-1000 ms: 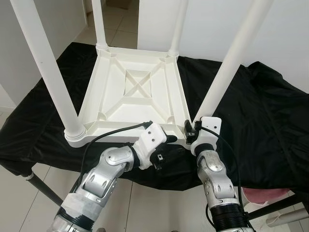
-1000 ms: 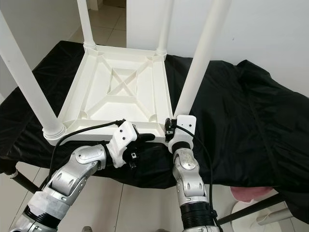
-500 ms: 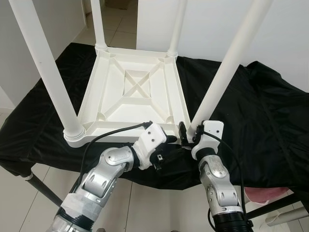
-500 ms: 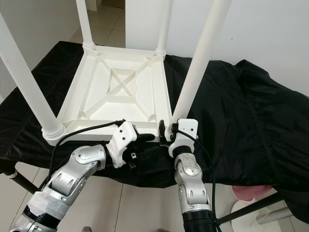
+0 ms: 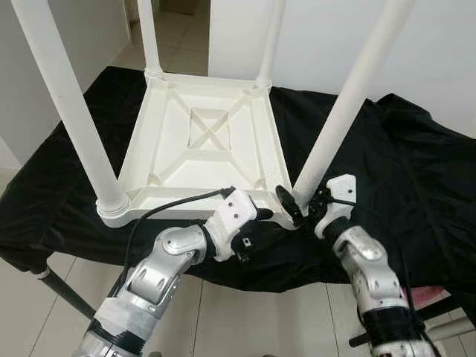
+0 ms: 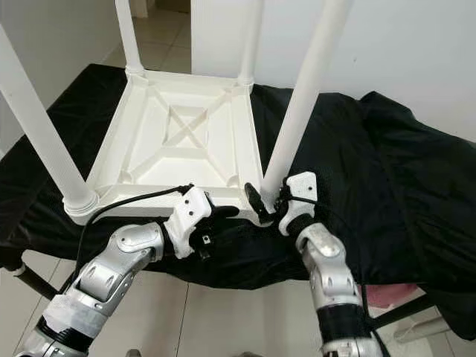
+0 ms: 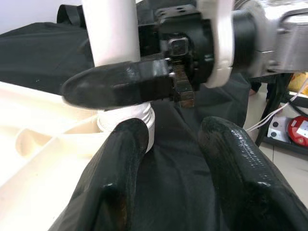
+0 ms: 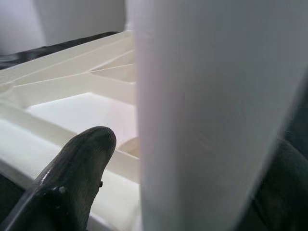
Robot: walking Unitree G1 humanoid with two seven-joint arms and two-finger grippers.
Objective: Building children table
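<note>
A white plastic children's table [image 5: 201, 141] lies upside down on a black cloth, its four legs pointing up. My right gripper [image 5: 301, 204] is at the base of the near-right leg [image 5: 335, 119]. It is open, with one finger [image 8: 82, 168] on each side of the leg and a small gap showing at the finger nearer the tabletop. My left gripper [image 5: 253, 232] sits at the tabletop's front edge just left of that corner. It is open, and its fingers [image 7: 120, 163] hold nothing over the cloth. The right gripper's finger [image 7: 120, 86] crosses in front of the leg [image 7: 113, 33].
The black cloth [image 5: 401, 163] covers a work table with metal legs [image 5: 67, 290]; its front edge runs just below my grippers. A pink object [image 5: 439, 294] lies on the floor at lower right. A white wall stands behind, and tiled floor shows through a gap at the back.
My right arm has swung out to the right and its gripper has turned, bringing its fingers around the base of the near-right leg. The left gripper has stayed put.
</note>
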